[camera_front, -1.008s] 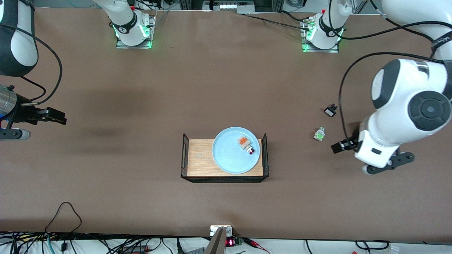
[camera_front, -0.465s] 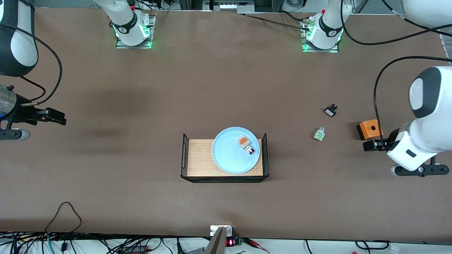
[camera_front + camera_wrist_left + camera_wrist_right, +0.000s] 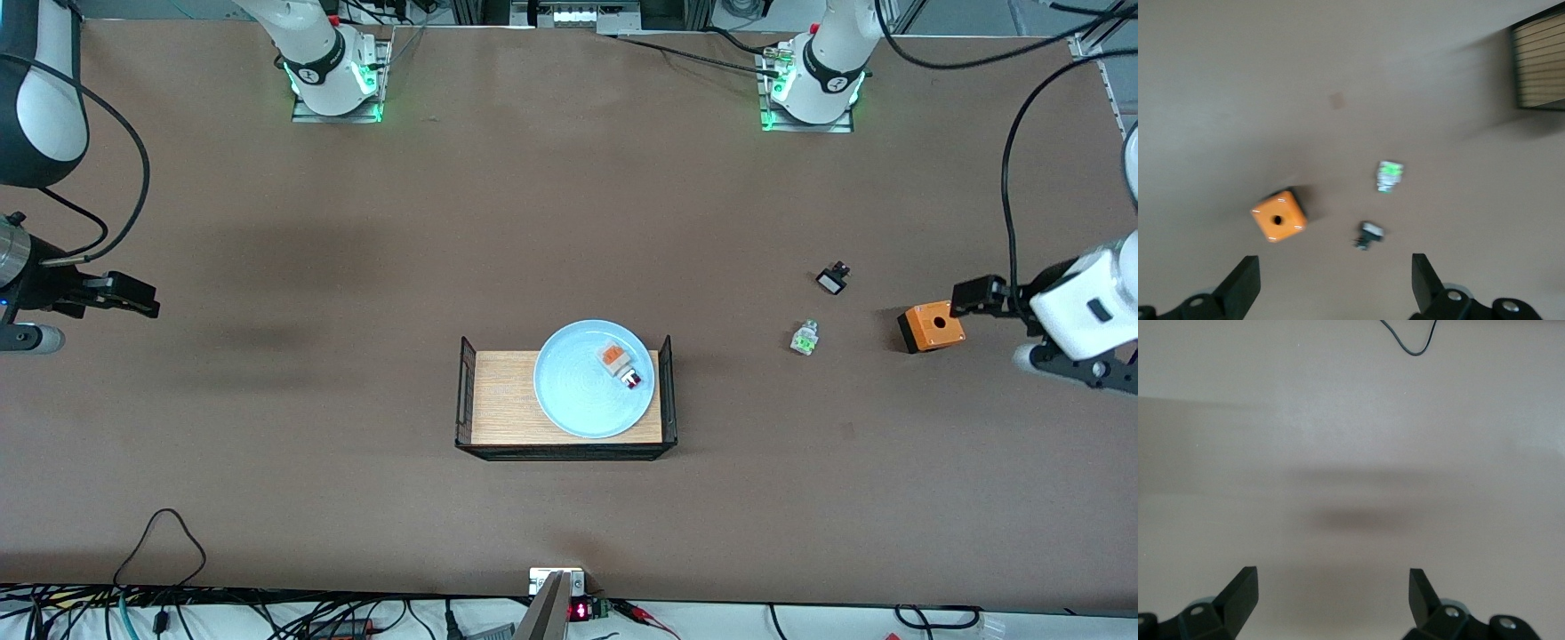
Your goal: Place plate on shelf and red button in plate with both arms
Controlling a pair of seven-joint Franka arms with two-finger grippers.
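The pale blue plate (image 3: 578, 391) lies on the wooden tray (image 3: 502, 400), at the end toward the left arm. On the plate rests the red button (image 3: 621, 365), a small white piece with an orange block and a red cap. My left gripper (image 3: 969, 295) (image 3: 1335, 267) hangs open and holds nothing. It is over the table at the left arm's end, beside the orange box (image 3: 930, 326). My right gripper (image 3: 142, 302) (image 3: 1331, 578) is open over bare table at the right arm's end, holding nothing.
Between the tray and the orange box (image 3: 1278, 217) lie a small green-capped piece (image 3: 804, 339) (image 3: 1389, 176) and a small black piece (image 3: 832, 280) (image 3: 1369, 234). The tray has black wire ends (image 3: 668, 387). A black cable (image 3: 160, 533) loops near the front edge.
The left arm has swung out toward its end of the table and away from the front camera, uncovering the orange box. The right arm has barely shifted. Plate and button have not moved.
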